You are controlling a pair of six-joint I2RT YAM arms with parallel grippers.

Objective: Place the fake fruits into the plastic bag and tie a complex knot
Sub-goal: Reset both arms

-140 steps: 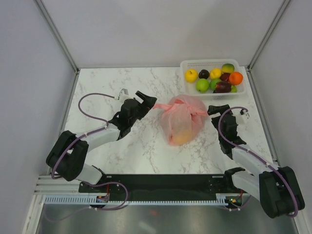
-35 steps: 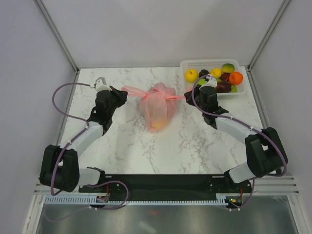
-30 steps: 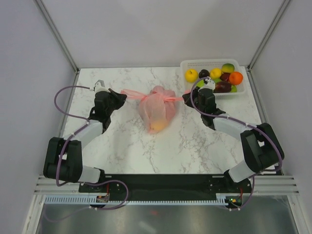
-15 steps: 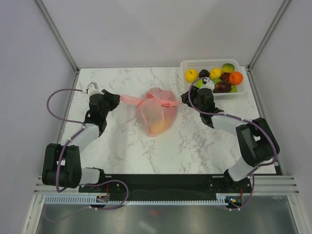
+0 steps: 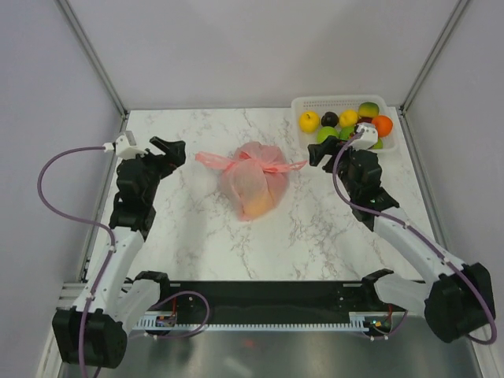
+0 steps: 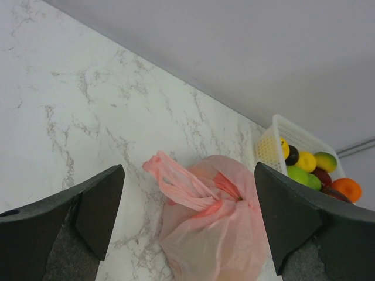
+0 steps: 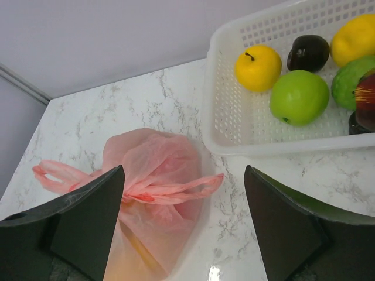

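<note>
Apart, left claw (image 5: 173, 153), right claw (image 5: 316, 155) (both agape)

We find all three views bright under an even, diffuse light from above, so the translucent pink plastic bag (image 5: 253, 185) throws only a faint, soft shadow onto the white marble-patterned tabletop (image 5: 205, 236). In the right wrist view a small white glint sits on that tabletop near the bottom edge. Pale highlights mark the glossy green plastic fruit (image 7: 299, 96), and the dark fingers (image 7: 76, 234) of the right gripper (image 7: 183, 175) look murky and slightly soft.
</note>
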